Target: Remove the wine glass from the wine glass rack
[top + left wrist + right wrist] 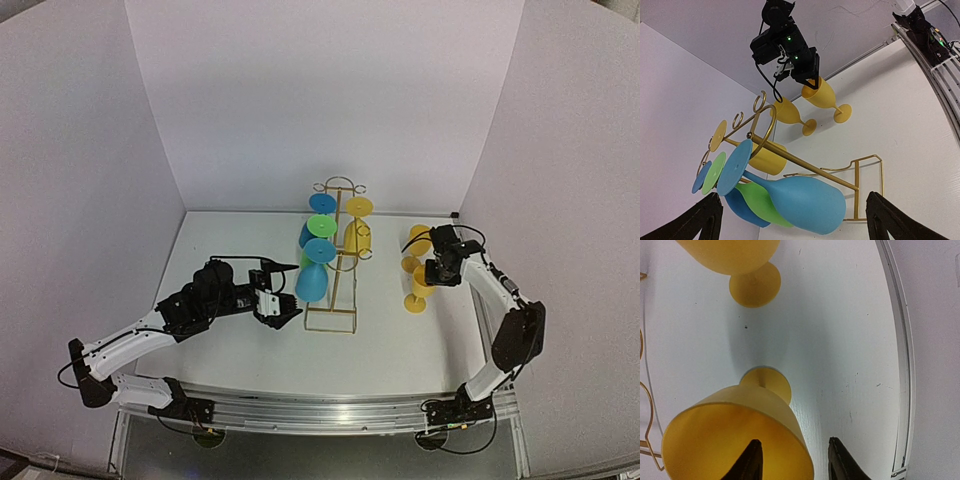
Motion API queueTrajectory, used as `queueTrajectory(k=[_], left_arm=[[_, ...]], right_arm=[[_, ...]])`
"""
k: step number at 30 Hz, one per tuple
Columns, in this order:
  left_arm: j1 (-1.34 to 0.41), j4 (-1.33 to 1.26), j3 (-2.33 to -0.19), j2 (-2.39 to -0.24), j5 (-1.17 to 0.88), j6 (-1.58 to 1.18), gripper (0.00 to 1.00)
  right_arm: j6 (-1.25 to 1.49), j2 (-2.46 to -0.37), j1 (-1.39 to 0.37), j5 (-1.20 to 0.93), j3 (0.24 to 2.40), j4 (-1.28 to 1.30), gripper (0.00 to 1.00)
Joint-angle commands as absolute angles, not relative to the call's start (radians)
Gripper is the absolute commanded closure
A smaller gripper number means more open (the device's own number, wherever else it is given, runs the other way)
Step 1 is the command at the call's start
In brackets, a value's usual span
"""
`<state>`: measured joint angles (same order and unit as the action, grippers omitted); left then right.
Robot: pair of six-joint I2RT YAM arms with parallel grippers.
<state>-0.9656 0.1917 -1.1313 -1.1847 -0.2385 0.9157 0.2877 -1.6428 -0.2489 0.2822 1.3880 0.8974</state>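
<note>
Clearance is your concern at the right gripper (794, 441). Its fingers stand partly apart, astride the rim of a yellow wine glass (715, 440), one inside the bowl and one outside. Neither seems to press the wall, so nothing is held. That glass stands upright on its foot on the table (840, 340), already off the rack.

The step in hand looks like the let-go. Draw the fingers straight up along the bowl's axis and keep the inner finger off the wall, or the light glass may tip.

Just beyond the fingers a second yellow glass (755, 285) stands upright, so don't swing that way. Farther out, to the fingers' left, the gold wire rack (805, 161) carries blue, green and yellow glasses hung by their feet.

Your left gripper (794, 197) is spread as wide as it goes and is empty. The nearest blue glass (815, 205) lies between and just ahead of its fingers, apparently untouched.
</note>
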Motion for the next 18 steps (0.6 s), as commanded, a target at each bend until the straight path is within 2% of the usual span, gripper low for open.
queueTrajectory(k=[1,6,11,15,18], left_arm=[[-0.957,0.189,-1.155,-1.151,-0.228,0.913,0.01],[-0.954,0.188,-1.155,-1.148,-0.225,0.898,0.01],[-0.951,0.173,-1.142,-1.14,-0.226,0.842,0.01],[-0.941,0.176,-1.138,-1.133,-0.229,0.788,0.01],[-0.934,0.171,-1.131,-1.131,-0.234,0.767,0.01]], right_arm=[[0.286,-1.625,-0.247,0.276,1.41,0.891,0.54],[0.271,-1.571,-0.247,0.33,1.51,0.963,0.42],[0.252,-1.563,-0.247,0.325,1.698,1.075,0.16],[0.287,-1.587,-0.248,0.141,1.852,1.096,0.13],[0.356,-1.642,-0.249,-0.122,1.974,1.071,0.13]])
